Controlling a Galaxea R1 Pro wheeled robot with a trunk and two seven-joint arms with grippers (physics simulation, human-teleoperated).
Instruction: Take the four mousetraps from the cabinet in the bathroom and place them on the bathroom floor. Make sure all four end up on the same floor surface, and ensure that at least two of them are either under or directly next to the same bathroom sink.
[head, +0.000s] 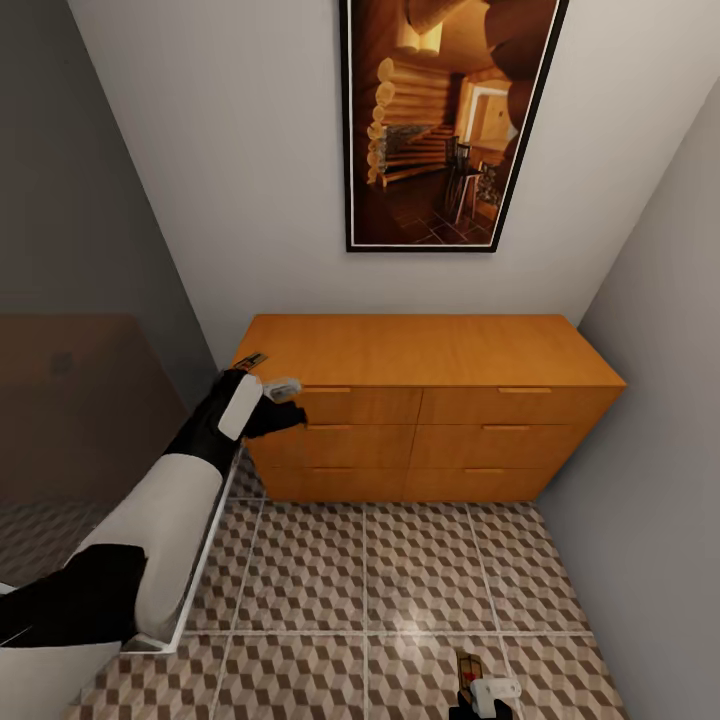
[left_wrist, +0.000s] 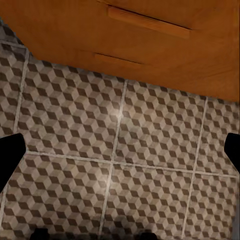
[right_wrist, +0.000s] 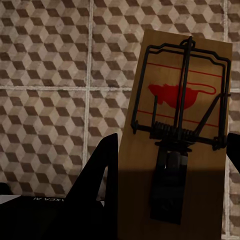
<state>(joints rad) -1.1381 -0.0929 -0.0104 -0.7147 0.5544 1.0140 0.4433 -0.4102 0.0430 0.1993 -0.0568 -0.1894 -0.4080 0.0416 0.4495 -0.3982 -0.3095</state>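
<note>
Right down at the near edge of my head view, my right gripper (head: 487, 697) holds a mousetrap (right_wrist: 177, 145) pinched between its fingers: a flat pale-brown wooden board, a red mouse printed on its face, dark wire bar and spring coil lying across it. In the head view that trap is only a sliver above the white wrist part. Under it runs the bathroom floor (head: 400, 570), big tiles of brown, beige and cream cubes with pale grout.

Further out, my left gripper (head: 283, 405) hangs off the cabinet's near left corner, beside the top drawer front. Its dark fingers (left_wrist: 11, 155) stand wide apart at the edges of the left wrist view, nothing between them, tiles below.

Beyond that, the cabinet (head: 430, 350), low and orange-brown, six drawer fronts all flush, fills the gap between the walls. On its top at the far left corner sits a second mousetrap (head: 251, 360), small and dark-trimmed. Above hangs a framed picture (head: 445, 120) of a log interior.
</note>
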